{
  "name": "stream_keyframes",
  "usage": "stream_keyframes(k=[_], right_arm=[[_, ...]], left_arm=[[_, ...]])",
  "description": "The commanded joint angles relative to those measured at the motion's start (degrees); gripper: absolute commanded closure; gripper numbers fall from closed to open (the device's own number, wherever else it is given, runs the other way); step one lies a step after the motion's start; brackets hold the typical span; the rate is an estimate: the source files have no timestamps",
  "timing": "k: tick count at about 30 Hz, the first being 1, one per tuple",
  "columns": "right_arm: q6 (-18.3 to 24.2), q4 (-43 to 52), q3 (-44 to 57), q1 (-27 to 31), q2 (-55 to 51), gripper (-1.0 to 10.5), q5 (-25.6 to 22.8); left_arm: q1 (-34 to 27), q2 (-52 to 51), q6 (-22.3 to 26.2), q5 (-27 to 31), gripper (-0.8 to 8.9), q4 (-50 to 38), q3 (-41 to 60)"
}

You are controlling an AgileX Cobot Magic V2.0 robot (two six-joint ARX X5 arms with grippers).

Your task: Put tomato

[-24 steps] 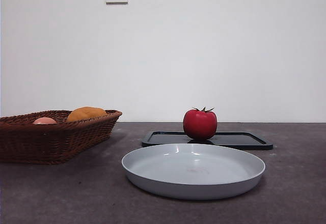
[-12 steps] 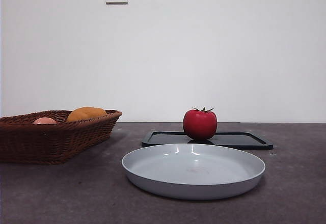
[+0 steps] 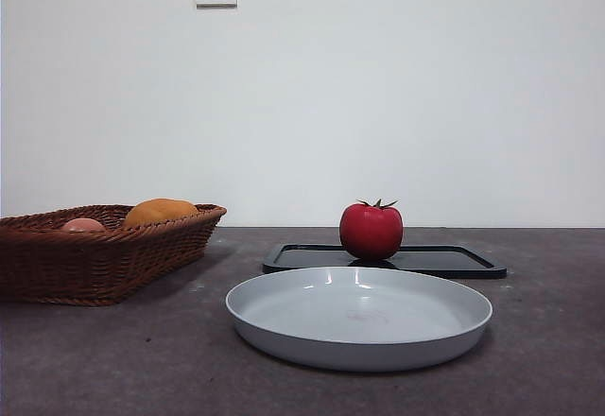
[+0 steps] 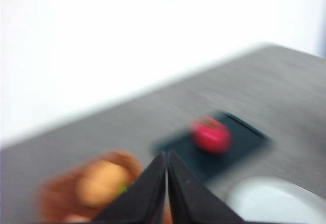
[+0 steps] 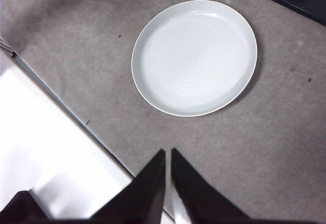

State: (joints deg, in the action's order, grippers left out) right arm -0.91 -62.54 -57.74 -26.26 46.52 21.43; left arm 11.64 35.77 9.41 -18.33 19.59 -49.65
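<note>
On the black tray [image 3: 444, 261] at the back of the table [image 3: 548, 340] sits the tomato [image 3: 371, 231], upright with its green stem on top, right behind the empty grey plate [image 3: 284, 333] and well apart from the wicker basket [image 3: 95, 265] holding an orange fruit [image 3: 159, 211] and a pink fruit [image 3: 82, 224]. Up high, the left gripper [image 4: 166, 155] has its jaws pressed together, its blurred view taking in tomato, tray and basket. Over the table's near edge, the right gripper [image 5: 168, 152] hangs with jaws together too, holding nothing, the plate below it.
</note>
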Motion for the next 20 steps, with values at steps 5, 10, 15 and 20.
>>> stream_keyframes(k=[5,10,15,20], right_arm=[[-0.3,0.4,-0.3,-0.4,0.2,9.4,0.2],[-0.3,0.4,-0.3,-0.4,0.2,9.4,0.2],[-0.3,0.4,-0.3,-0.4,0.2,9.4,0.2],[-0.3,0.4,-0.3,-0.4,0.2,9.4,0.2]], left_arm=[[-7.8,-11.7,1.7,11.3,8.06,-11.9,14.6],[-9.8,-19.8,1.7,15.7,8.06,-12.3,24.8],[-10.0,-26.7,1.2,15.9,8.06,-12.3,34.3],[-10.0,-31.3,0.0,15.9,8.06,-11.5,40.5]])
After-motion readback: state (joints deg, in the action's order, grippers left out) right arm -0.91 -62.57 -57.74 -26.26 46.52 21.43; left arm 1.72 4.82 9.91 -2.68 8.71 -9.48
